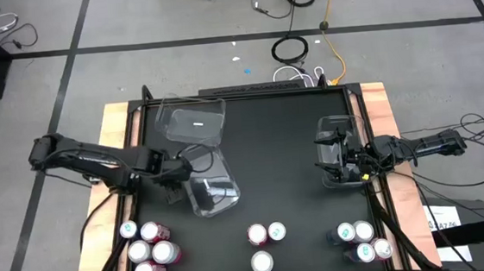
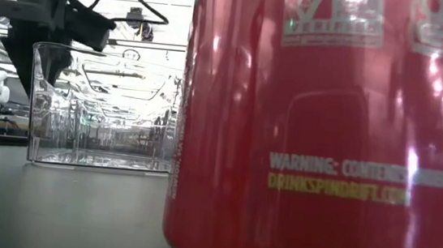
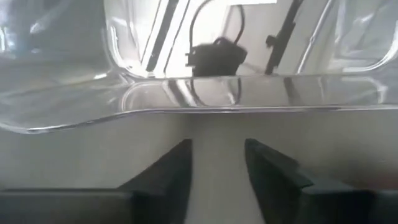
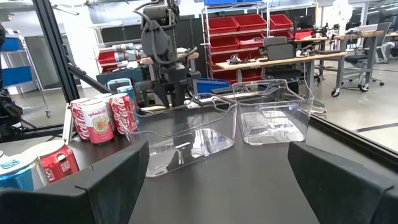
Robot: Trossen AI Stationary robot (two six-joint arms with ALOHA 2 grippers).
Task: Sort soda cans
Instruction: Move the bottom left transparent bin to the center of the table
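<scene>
Black counter [image 1: 261,151], lab shelves behind; soda cans [image 1: 150,251] stand upright in three clusters along the 6 o'clock edge: 7 o'clock, centre [image 1: 266,242], 5 o'clock [image 1: 363,240]; left pincer [image 1: 182,168] at 9 o'clock sits at the rim of a clear bin [image 1: 215,194], fingers [image 3: 171,168] narrowly apart, nothing between them yet; right pincer [image 1: 335,157] waits at 3 o'clock over another bin [image 1: 335,128], spread wide, empty; left arm nearer the 7 o'clock cans, which lie toward 6 from it.
</scene>
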